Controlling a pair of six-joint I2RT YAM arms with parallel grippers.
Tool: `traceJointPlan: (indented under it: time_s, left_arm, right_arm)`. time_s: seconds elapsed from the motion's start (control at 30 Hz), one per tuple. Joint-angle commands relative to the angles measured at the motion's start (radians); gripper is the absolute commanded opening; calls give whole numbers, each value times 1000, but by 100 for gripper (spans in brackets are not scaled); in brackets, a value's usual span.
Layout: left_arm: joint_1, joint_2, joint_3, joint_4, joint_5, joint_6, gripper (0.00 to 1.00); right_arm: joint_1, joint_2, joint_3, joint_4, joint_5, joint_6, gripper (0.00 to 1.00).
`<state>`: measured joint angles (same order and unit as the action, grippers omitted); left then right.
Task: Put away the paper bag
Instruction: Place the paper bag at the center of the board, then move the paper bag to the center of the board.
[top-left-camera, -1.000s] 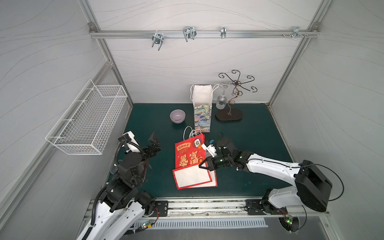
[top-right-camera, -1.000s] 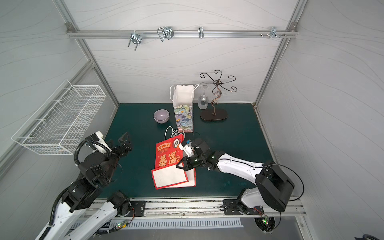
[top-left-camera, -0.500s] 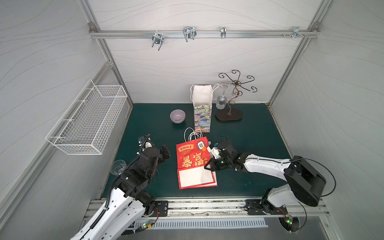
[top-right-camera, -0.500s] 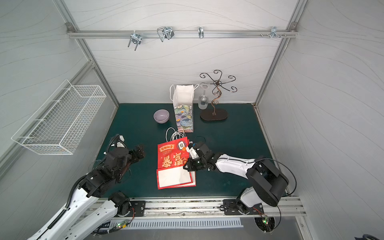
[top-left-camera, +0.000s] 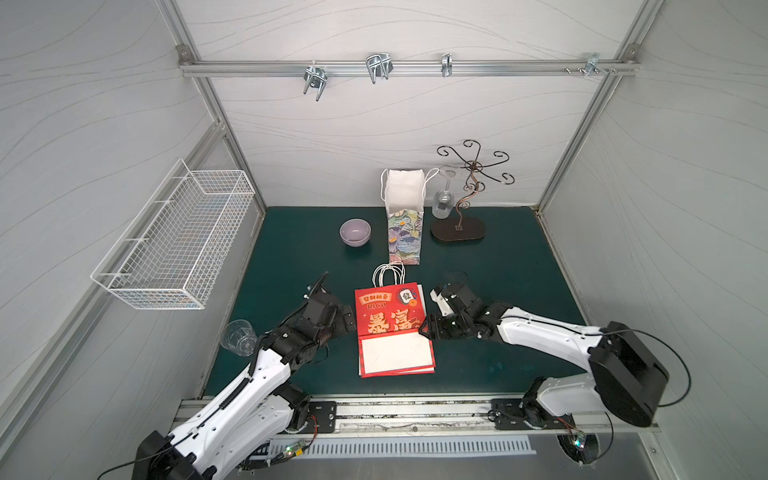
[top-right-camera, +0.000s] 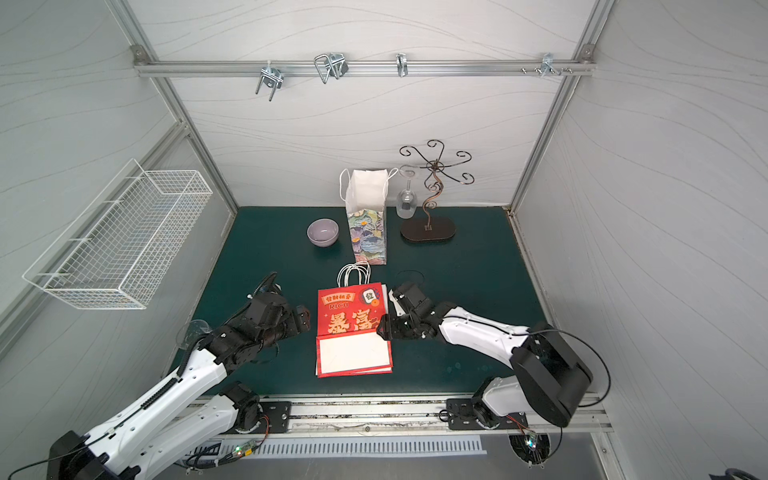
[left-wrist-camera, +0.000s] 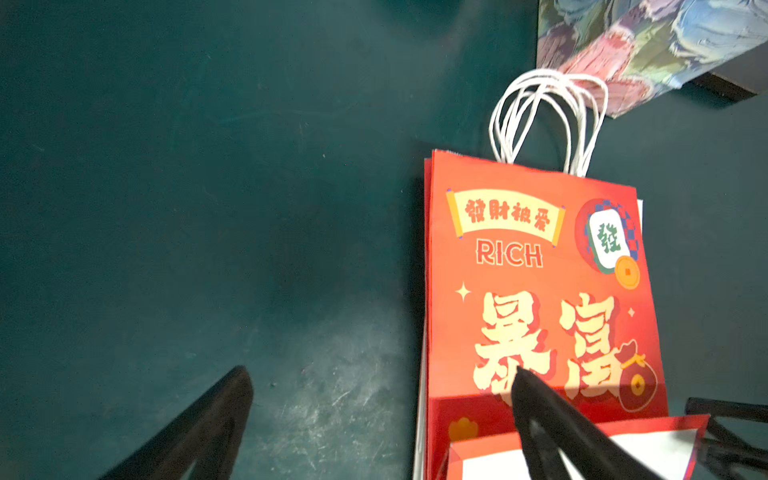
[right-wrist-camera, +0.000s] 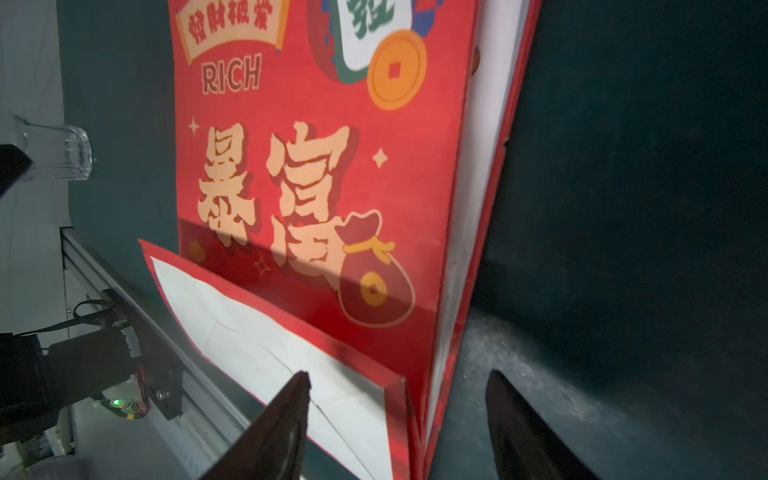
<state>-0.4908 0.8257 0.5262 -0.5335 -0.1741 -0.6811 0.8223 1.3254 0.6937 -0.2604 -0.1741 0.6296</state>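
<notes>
Black jaws of the right gripper (right-wrist-camera: 397, 419) stand parted astride the right edge of the flat red paper bag with white handles (top-left-camera: 390, 324), gripping nothing. The left gripper (left-wrist-camera: 382, 374) has its jaws spread wide, one tip over the bag's left edge, the other over bare green table (top-left-camera: 291, 257). The bag lies flat mid-table, its bottom flap folded up. Open mat lies on both sides; the upright floral paper bag (top-left-camera: 404, 232) stands just beyond the handles, the clear glass tumbler (top-left-camera: 239, 337) by the left edge.

Evenly bright top views, wide-angle edge bending, dim, soft, shadowed wrist views
</notes>
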Motion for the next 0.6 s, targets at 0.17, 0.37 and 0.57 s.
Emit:
traceJointPlan:
  time_s: [0.17, 0.37, 0.57]
  left_arm:
    - [14, 79, -43, 235, 153, -10, 99]
    - [18, 161, -61, 312, 175, -5, 92]
    - [21, 181, -69, 336, 145, -16, 88]
  right_arm:
    - [-2, 53, 5, -36, -68, -27, 67]
    - [21, 154, 36, 36, -115, -33, 56]
    - [59, 225, 80, 68, -167, -48, 45]
